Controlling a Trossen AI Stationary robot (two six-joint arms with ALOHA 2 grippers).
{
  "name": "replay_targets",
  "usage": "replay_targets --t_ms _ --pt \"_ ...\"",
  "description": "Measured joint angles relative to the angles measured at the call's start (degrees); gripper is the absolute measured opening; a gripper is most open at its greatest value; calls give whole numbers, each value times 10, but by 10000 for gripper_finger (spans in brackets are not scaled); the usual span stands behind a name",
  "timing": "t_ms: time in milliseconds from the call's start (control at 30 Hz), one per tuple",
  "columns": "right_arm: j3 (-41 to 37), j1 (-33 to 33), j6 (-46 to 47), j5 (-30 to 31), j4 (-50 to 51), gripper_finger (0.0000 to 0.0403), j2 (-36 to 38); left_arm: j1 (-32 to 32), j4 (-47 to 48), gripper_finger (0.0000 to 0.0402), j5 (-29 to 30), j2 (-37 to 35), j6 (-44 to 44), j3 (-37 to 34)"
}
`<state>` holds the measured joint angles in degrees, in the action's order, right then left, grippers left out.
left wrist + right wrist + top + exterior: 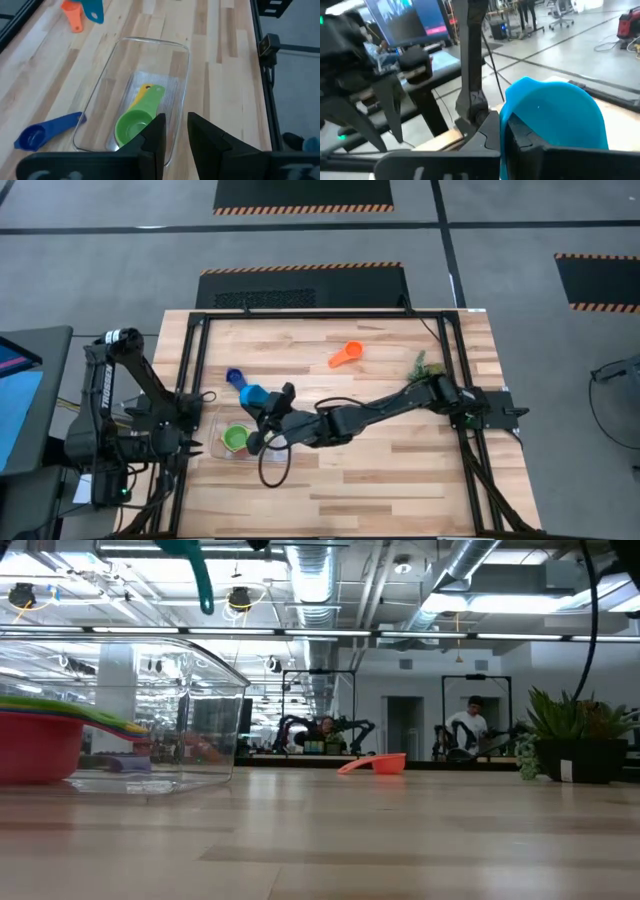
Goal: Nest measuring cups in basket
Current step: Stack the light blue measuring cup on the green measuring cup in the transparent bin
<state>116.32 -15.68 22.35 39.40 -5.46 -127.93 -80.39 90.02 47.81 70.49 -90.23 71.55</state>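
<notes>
High view: right hand [262, 412] grips a light-blue measuring cup [252, 394] just above the clear basket [222, 450] — carried for nesting onto the green cup [236, 438].

Left wrist view: left hand [174, 131] empty, slightly open — waiting beside the basket.

Right wrist view: fingers clamped on cup.

My right gripper [502, 145] hid the light blue cup's [555, 112] handle. At the low view's left edge, the basket [215, 670] and red cup [35, 745] were cut off.
</notes>
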Motion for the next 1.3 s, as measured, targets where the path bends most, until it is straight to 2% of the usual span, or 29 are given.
replay_targets --t_ms 133,300,400,533,900,1000,1300 --pt "46 0 20 -11 12 8 -41 -1 0 68 0 -4 2 0" --pt "130 0 47 -26 104 8 -108 -1 0 68 0 -6 9 0" --pt "187 -2 80 -56 136 8 -137 -1 0 68 0 -6 15 0" --pt "178 -10 92 -65 97 8 -146 -1 0 68 0 -6 15 0" --pt "182 -24 274 -68 146 7 -164 0 0 68 0 -5 27 0" --pt "182 -24 291 -93 127 7 -176 -1 0 68 0 -5 27 0" --pt "182 -18 306 -100 129 7 -178 0 0 68 0 -5 27 -1"
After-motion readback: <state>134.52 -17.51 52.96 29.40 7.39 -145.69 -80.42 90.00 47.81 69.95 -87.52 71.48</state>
